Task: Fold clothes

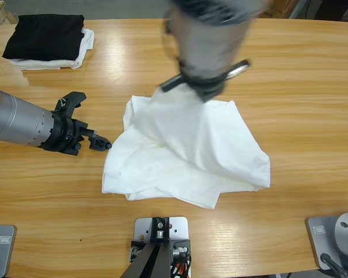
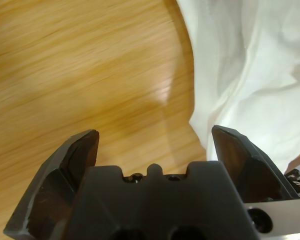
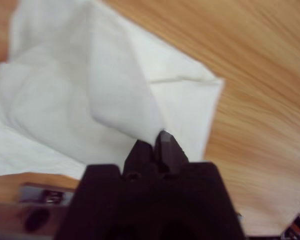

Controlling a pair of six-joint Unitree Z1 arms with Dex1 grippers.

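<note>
Wooden bench [image 1: 313, 87] carries our T-shirt [image 1: 191, 153], crumpled mid-bench. Our right claw [image 3: 157, 142] pinches a raised fold near the far edge; a thin grip could slip. Our left claw [image 2: 155, 145] gapes empty beside the shirt's edge.

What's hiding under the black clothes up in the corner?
A smaller folded white cloth peeks out beneath the folded black garment, on the table. Most of it is covered, so anything else under there cannot be seen.

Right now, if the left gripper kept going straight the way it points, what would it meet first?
Probably the bare wooden table: the open left gripper points steeply down at it, beside the crumpled white cotton T-shirt, though depth is unclear.
</note>
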